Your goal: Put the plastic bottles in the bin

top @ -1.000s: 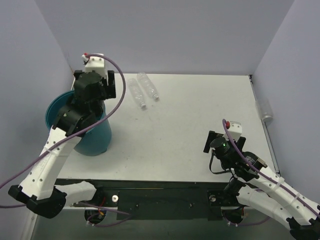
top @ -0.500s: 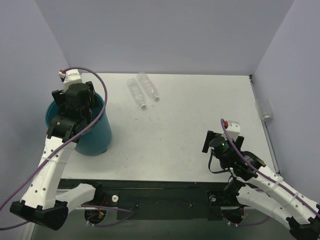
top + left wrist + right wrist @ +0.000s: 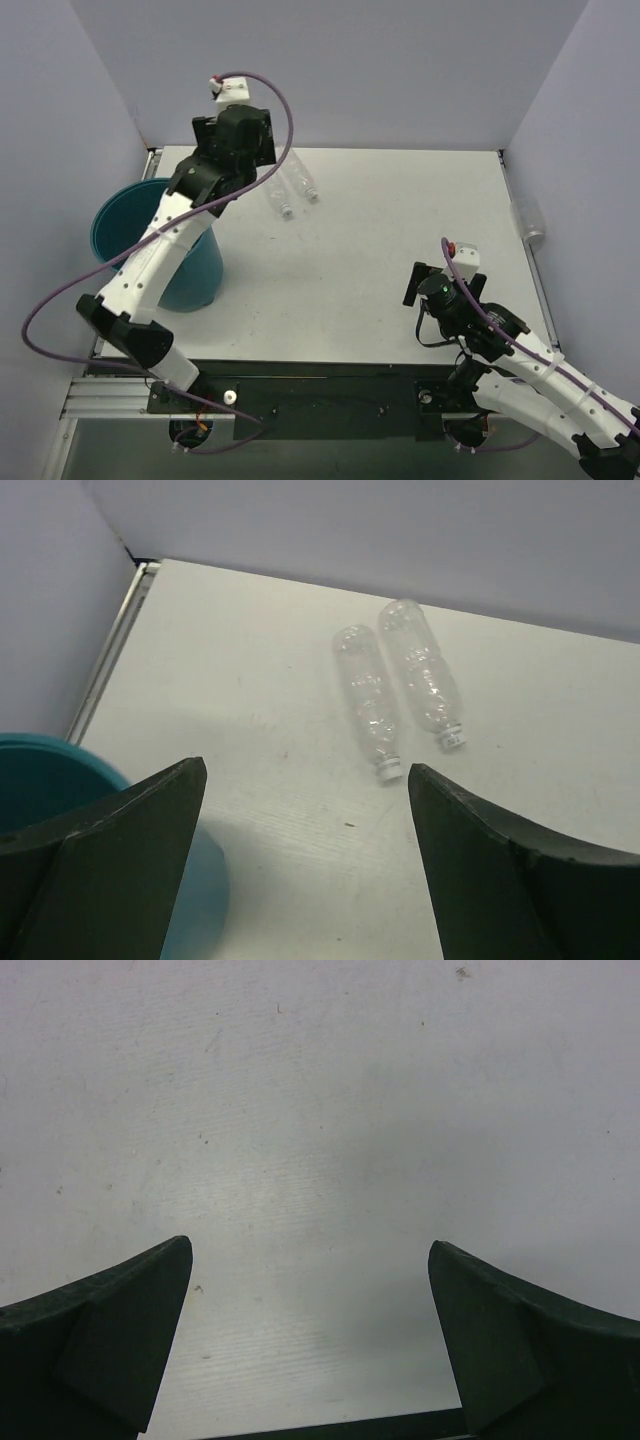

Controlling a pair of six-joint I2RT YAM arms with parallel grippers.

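Swung clear of the bin (image 3: pixel 104 222), left pincer (image 3: pixel 305 772) — spread, empty — faces two bottles (image 3: pixel 369 702) yet unbinned beyond it; right pincer (image 3: pixel 310 1250) spread, idle.

Top + L-wrist cams: shared bottles (image 3: pixel 372 705)
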